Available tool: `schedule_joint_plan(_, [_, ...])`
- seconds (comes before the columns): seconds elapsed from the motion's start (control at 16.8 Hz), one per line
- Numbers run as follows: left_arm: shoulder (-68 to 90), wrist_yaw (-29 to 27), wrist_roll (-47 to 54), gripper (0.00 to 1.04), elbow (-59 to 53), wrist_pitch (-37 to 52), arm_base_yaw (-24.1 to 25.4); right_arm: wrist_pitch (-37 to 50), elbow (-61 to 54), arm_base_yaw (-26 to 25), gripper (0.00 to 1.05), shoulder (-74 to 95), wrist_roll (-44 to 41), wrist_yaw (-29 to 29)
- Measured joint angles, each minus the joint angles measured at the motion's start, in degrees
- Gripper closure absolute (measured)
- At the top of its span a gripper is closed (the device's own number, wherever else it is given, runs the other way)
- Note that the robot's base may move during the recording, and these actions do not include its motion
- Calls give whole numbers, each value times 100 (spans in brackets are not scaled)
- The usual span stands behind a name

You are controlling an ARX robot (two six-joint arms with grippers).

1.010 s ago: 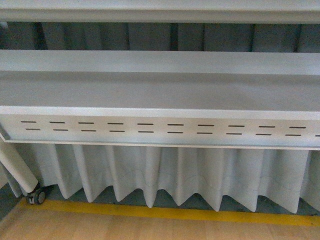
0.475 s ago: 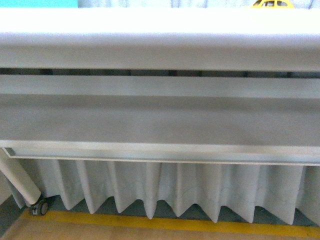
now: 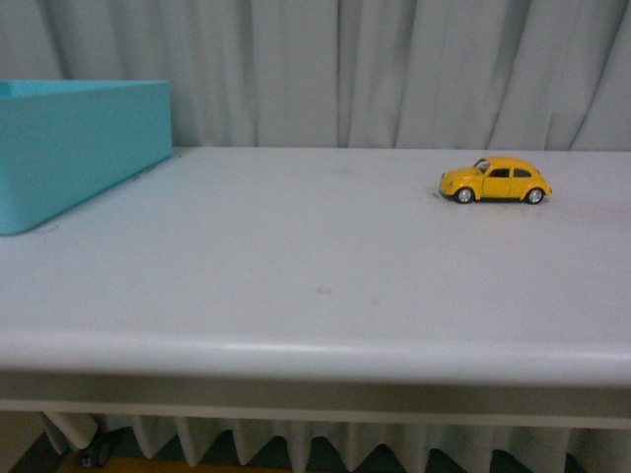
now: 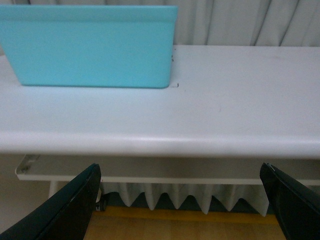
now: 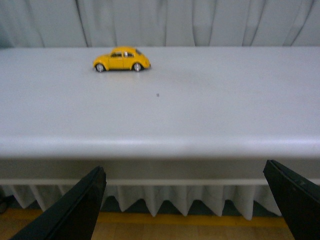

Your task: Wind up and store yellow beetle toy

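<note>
The yellow beetle toy (image 3: pixel 495 180) stands on its wheels far right on the desk (image 3: pixel 296 286), well apart from the teal bin (image 3: pixel 79 148). The left gripper (image 4: pixel 179 167) and right gripper (image 5: pixel 184 167) hang with jaws wide, empty. The toy is probably light, rigid and slick: pinch across its doors.

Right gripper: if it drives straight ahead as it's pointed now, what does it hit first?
Probably the front edge of the table: the open right gripper sits low, about level with that edge. The yellow beetle toy stands farther back on top, off that line. Depth is unclear.
</note>
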Motion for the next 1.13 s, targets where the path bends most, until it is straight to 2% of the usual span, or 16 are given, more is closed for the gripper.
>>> schedule_joint_plan(1.13, [0,0,-2,7,0,11,0,7,0,0,7,7,35,2])
